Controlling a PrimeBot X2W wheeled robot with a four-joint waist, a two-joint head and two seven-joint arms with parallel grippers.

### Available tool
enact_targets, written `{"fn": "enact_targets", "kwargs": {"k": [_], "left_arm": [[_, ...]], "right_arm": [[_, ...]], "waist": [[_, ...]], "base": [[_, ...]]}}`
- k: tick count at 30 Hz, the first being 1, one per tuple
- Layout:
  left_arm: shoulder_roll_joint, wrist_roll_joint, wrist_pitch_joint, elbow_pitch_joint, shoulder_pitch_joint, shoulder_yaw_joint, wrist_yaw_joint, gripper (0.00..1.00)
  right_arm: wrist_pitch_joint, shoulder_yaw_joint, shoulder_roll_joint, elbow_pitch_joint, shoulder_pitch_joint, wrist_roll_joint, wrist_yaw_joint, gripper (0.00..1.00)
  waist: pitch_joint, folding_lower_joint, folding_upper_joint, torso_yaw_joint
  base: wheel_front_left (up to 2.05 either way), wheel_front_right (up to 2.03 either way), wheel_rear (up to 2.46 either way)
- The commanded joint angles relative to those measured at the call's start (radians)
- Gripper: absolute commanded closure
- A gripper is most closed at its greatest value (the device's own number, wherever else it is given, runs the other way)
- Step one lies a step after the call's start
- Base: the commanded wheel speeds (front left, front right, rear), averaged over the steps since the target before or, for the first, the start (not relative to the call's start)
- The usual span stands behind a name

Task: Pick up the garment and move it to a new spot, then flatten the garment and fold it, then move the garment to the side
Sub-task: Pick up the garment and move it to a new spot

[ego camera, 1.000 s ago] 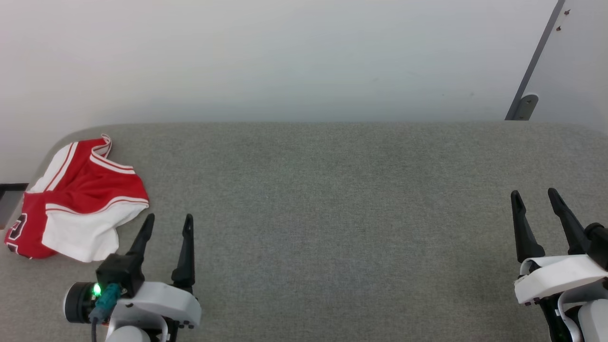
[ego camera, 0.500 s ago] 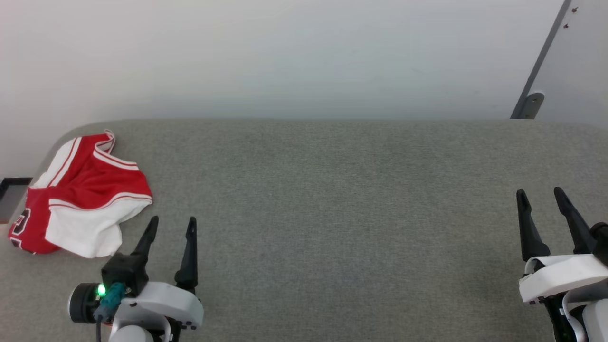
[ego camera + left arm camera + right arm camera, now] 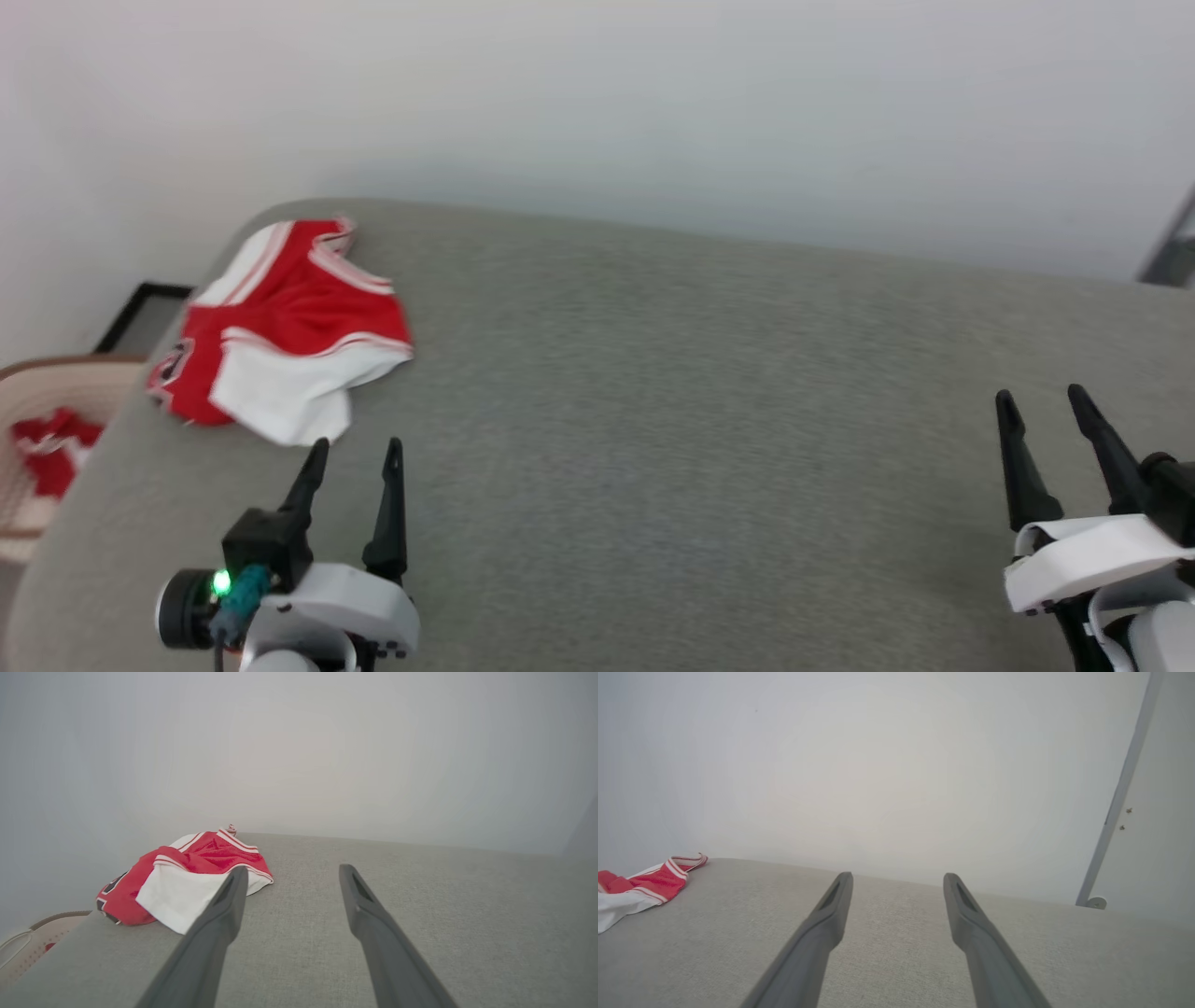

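Head view swung leftward | garment (image 3: 285, 327) crumpled, untouched | left claw (image 3: 358, 445), right claw (image 3: 1039, 395) spread wide, empty

Open grey padding (image 3: 709, 392) runs between the left gripper (image 3: 358, 446) and the right gripper (image 3: 1038, 394). The garment (image 3: 289, 327) heaps at the far left corner, just ahead of the left one; the wall (image 3: 653, 112) backs it, and a basket (image 3: 47, 387) sits past the edge.

You have one garment (image 3: 280, 317) on one grey desk (image 3: 700, 448), upper left of the frame. Count two sets of jaws, lower left and lower right, two dark fingers (image 3: 390, 504) on each. One pale basket (image 3: 37, 392) sits at the left edge, one red cloth (image 3: 42, 457) inside.
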Motion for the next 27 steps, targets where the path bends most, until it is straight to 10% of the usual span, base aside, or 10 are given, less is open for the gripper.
{"fn": "enact_targets", "kwargs": {"k": [1, 10, 27], "left_arm": [[-0.005, 0.007, 0.000, -0.004, 0.018, 0.000, 0.005, 0.00], [-0.026, 0.007, 0.000, -0.039, 0.076, 0.018, 0.034, 0.00], [-0.046, -0.066, 0.000, -0.205, 0.180, 0.056, 0.131, 0.00]], "right_arm": [[-0.001, 0.010, 0.000, 0.002, 0.001, 0.007, -0.001, 0.00], [-0.001, 0.103, 0.029, 0.025, -0.036, 0.008, -0.001, 0.00], [-0.001, 0.369, 0.020, 0.103, -0.240, 0.075, -0.001, 0.00]], "waist": [[-0.009, -0.0001, -0.0001, 0.125], [-0.024, -0.0001, -0.0001, 0.320], [0.054, -0.0001, -0.0001, 0.367]], "base": [[0.00, 0.00, 0.00], [0.00, 0.00, 0.00], [0.00, 0.00, 0.00]]}}
